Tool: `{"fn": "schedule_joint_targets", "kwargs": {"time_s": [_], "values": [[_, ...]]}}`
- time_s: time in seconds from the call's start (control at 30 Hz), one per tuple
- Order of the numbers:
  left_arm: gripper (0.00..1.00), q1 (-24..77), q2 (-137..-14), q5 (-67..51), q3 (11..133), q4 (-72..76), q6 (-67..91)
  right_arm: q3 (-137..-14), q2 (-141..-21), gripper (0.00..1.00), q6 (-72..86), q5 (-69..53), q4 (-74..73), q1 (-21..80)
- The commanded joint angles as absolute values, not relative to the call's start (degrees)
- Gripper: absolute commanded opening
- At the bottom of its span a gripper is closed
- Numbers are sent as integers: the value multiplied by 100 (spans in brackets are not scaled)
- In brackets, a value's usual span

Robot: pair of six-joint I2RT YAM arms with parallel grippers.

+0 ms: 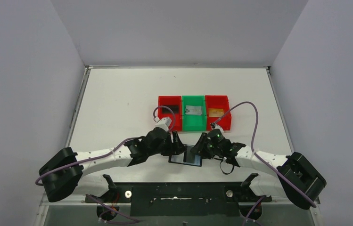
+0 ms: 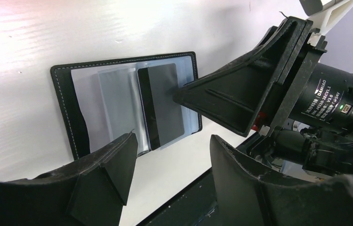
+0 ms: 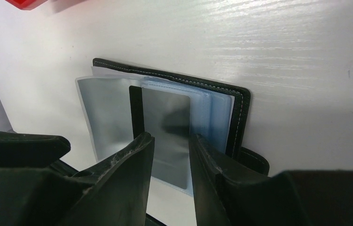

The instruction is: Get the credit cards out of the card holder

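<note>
We see the card holder (image 1: 186,158) lying open and flat on the white table (image 1: 118,103). It sits close to the near edge, under our two grippers and on the near side of the green bin (image 1: 193,97). Its black cover with pale stitching frames clear plastic sleeves (image 3: 103,113) fanned out over the shiny grey-blue inner face. A grey card (image 2: 165,103) with a dark stripe along one long edge sits flat on top of the sleeves; we cannot tell whether it is still tucked into one.

Our right gripper (image 3: 170,135) comes in from the right with its jaws nearly together, leaving only a narrow gap through which the card shows. It has hold of nothing. In the left wrist view the tip of one of its fingers (image 2: 221,94) rests on the face of the card, near the card's right edge.

Our left gripper (image 2: 172,138) hangs above the left part of the holder with its jaws spread wide. Nothing is between them, and neither finger touches the holder.

Farther back, a red bin (image 1: 169,98) stands on the left of the green bin and another red bin (image 1: 217,97) on its right, all touching in a row. The green bin holds something flat and grey, and the right red bin something pale orange, both too small to name.
</note>
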State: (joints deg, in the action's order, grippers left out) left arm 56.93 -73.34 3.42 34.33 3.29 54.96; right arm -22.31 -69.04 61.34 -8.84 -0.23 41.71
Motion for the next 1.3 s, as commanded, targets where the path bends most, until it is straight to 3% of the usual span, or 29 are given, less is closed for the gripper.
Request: {"fn": "schedule_joint_targets", "kwargs": {"time_s": [0.0, 0.6, 0.93, 1.27], "values": [[58, 5634, -7472, 39, 3593, 762, 5581, -2312, -7057, 36, 6141, -750, 21, 4211], [56, 5626, -8763, -320, 4022, 1036, 5891, -2214, -6958, 35, 6272, -466, -294, 4202], [45, 5624, -8947, -299, 3794, 1012, 6078, -2190, -7003, 33, 6231, -485, -237, 4196], [19, 5625, -9162, -585, 3520, 1649, 6280, -2187, -7031, 33, 6241, -488, -223, 4197]]}}
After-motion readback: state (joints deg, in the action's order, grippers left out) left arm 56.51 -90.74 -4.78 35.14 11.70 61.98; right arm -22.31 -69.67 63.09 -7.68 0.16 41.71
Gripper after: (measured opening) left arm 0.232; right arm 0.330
